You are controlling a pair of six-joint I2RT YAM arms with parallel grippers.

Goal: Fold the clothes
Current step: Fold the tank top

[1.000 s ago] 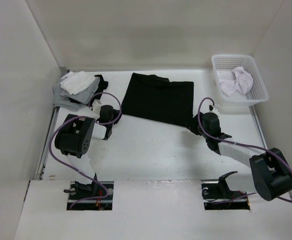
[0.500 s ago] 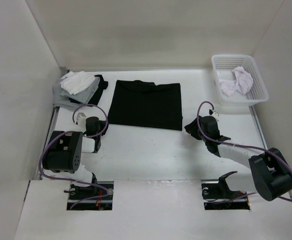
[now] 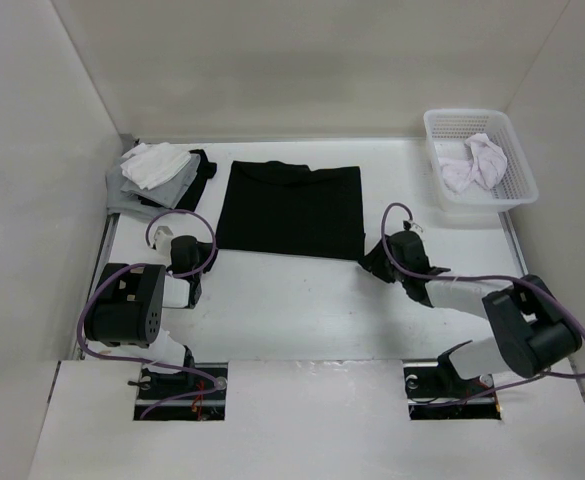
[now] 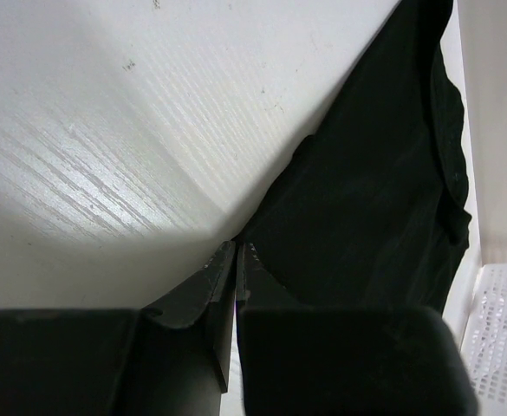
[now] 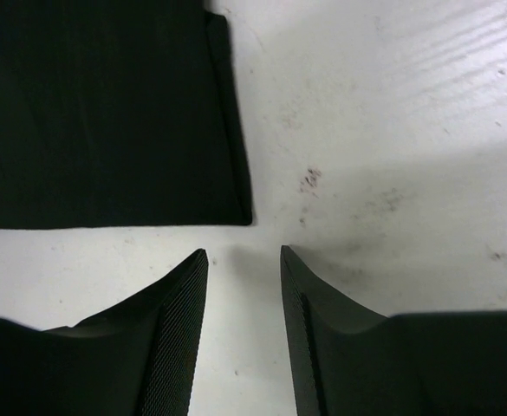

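Note:
The clothes (image 3: 288, 208), a plain black garment, lie flat as a folded rectangle at the table's middle back. My left gripper (image 3: 198, 266) holds their near left corner, jaws pressed together. In the left wrist view the fingertips (image 4: 236, 249) meet the edge of the clothes (image 4: 374, 173). My right gripper (image 3: 375, 262) rests low by the near right corner and is open. In the right wrist view its gap (image 5: 243, 251) holds only bare table, and the corner of the clothes (image 5: 97, 113) lies just ahead.
A white mesh basket (image 3: 477, 208) holding a white garment (image 3: 472, 165) stands at the back right and shows at the edge of the left wrist view (image 4: 500, 338). A pile of white, grey and black garments (image 3: 152, 170) lies at the back left. White walls enclose the table.
The clothes were skewed toward the right gripper; now they lie square and further left. The right gripper let go and opened. The left arm drew back to the near left, jaws closing.

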